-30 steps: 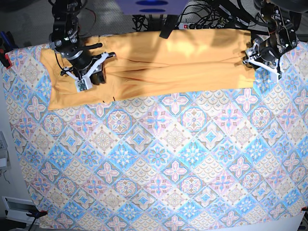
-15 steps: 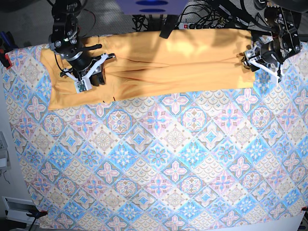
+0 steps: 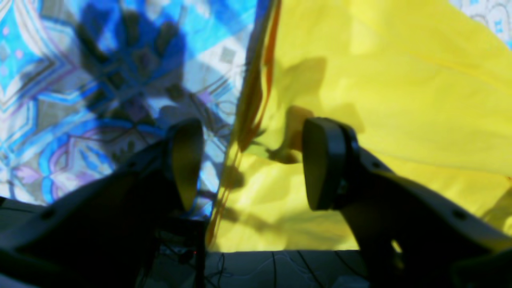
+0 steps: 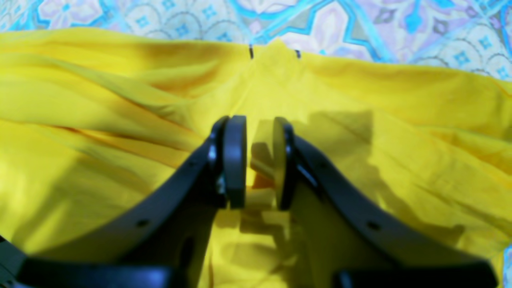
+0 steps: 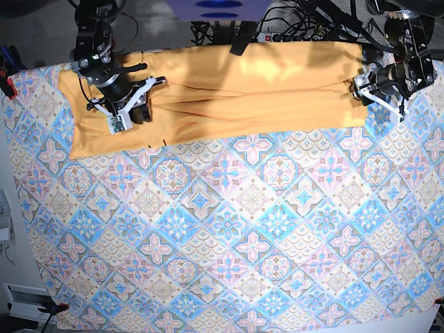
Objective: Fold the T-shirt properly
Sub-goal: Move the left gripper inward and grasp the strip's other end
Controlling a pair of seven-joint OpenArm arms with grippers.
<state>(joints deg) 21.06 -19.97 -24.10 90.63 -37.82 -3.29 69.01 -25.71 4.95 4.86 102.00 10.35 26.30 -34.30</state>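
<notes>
The T-shirt (image 5: 243, 90) is yellow-orange and lies as a long folded band across the far part of the patterned cloth (image 5: 229, 229). My right gripper (image 5: 132, 114) rests on its left part. In the right wrist view this gripper (image 4: 258, 160) has its jaws nearly together, with T-shirt (image 4: 100, 100) fabric beneath them and creases running toward it. Two small dark neckline marks (image 4: 251, 52) show at the hem ahead. My left gripper (image 5: 374, 96) is at the shirt's right end. In the left wrist view it (image 3: 252, 168) stands wide open, straddling the T-shirt (image 3: 400, 80) edge without touching it.
Black cables and a power strip (image 5: 277, 35) lie just behind the shirt at the table's back. A red clamp (image 5: 8, 84) holds the cloth at the far left corner. The patterned cloth (image 3: 80, 80) reaches to the table's front edge.
My left gripper has opened further and drawn slightly to the right. The right gripper and the shirt have stayed where they were.
</notes>
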